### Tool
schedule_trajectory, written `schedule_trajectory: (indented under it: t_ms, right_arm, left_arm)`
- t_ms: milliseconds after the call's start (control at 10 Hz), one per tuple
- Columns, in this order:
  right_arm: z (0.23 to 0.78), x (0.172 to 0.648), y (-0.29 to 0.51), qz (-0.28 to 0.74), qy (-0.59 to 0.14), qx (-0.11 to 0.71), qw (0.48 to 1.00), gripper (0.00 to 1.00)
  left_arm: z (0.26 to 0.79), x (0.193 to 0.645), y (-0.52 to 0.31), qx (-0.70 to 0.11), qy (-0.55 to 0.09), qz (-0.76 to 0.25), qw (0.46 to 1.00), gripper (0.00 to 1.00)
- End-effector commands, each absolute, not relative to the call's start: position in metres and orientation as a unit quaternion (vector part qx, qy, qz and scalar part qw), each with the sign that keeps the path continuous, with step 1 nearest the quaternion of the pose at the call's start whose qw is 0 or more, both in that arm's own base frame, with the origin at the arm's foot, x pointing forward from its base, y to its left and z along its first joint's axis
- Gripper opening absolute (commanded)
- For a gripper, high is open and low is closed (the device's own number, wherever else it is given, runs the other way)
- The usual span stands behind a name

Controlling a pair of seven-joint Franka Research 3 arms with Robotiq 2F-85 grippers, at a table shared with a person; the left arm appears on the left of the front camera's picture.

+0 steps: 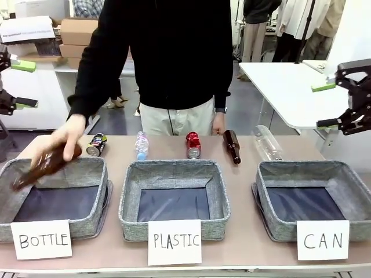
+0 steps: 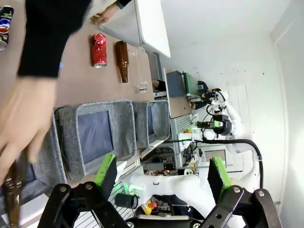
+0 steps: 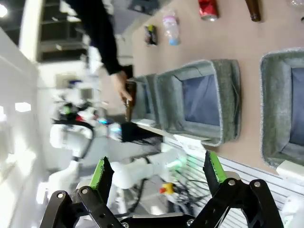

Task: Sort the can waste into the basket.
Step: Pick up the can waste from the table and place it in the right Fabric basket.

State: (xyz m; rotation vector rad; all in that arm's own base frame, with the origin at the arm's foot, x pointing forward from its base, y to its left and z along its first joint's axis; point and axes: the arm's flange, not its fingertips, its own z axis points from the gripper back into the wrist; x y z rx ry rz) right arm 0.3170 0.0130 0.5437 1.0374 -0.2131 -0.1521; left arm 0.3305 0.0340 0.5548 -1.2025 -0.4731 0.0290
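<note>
The dented red can point(image 1: 193, 145) lies on the table behind the middle basket, also seen as the red can point(image 2: 99, 50) and the red can point(image 3: 208, 9). Behind the left basket lies the black can point(image 1: 96, 145), shown too as the black can point(image 2: 4, 26) and the black can point(image 3: 151, 34). The grey basket signed "CAN" point(image 1: 301, 168) stands at the right with nothing in it; it is the farthest basket point(image 2: 159, 121) and the nearest basket point(image 3: 269, 109). High at the left edge my left gripper point(image 1: 26, 84) is open, its jaws holding nothing point(image 2: 162, 172). My right gripper point(image 1: 324, 105) hangs open above the right side point(image 3: 158, 170).
A person's hand point(image 1: 64, 136) holds a brown bottle point(image 1: 43, 165) over the "BOTTLE" basket point(image 1: 95, 168). The "PLASTIC" basket point(image 1: 174, 169) stands in the middle. A second brown bottle point(image 1: 232, 146), a clear bottle point(image 1: 266, 143) and a small plastic bottle point(image 1: 141, 145) lie behind the baskets.
</note>
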Motion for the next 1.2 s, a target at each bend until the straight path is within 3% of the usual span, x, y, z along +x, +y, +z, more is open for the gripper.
schedule_trajectory:
  t_ms: [0, 200, 400, 500, 600, 800, 900, 1000, 1100]
  right_arm:
    - [0.554, 0.395, 0.099, -0.013, -0.082, 0.351, 0.933, 1.0]
    - [0.531, 0.483, 0.175, -0.049, -0.088, 0.205, 0.974, 1.0]
    - [0.492, 0.517, 0.219, -0.038, -0.045, 0.184, 0.981, 1.0]
    - [0.476, 0.511, 0.222, -0.048, -0.008, 0.191, 0.98, 1.0]
    - [0.492, 0.487, 0.222, -0.01, -0.089, 0.215, 0.973, 1.0]
    - [0.492, 0.487, 0.222, -0.01, -0.089, 0.215, 0.973, 1.0]
    - [0.468, 0.509, 0.223, -0.024, -0.064, 0.194, 0.979, 1.0]
    - [0.461, 0.565, 0.251, -0.032, -0.047, 0.163, 0.985, 1.0]
    - [0.459, 0.604, 0.271, -0.031, -0.072, 0.143, 0.987, 1.0]
  left_arm:
    - [0.556, 0.332, 0.032, -0.569, -0.231, 0.003, 0.789, 1.0]
    - [0.556, 0.332, 0.032, -0.569, -0.231, 0.003, 0.789, 1.0]
    - [0.556, 0.332, 0.032, -0.569, -0.231, 0.003, 0.789, 1.0]
    - [0.556, 0.332, 0.032, -0.569, -0.231, 0.003, 0.789, 1.0]
    - [0.556, 0.332, 0.032, -0.569, -0.231, 0.003, 0.789, 1.0]
    - [0.556, 0.332, 0.032, -0.569, -0.231, 0.003, 0.789, 1.0]
    - [0.556, 0.332, 0.032, -0.569, -0.231, 0.003, 0.789, 1.0]
    - [0.556, 0.332, 0.032, -0.569, -0.231, 0.003, 0.789, 1.0]
    - [0.556, 0.332, 0.032, -0.569, -0.231, 0.003, 0.789, 1.0]
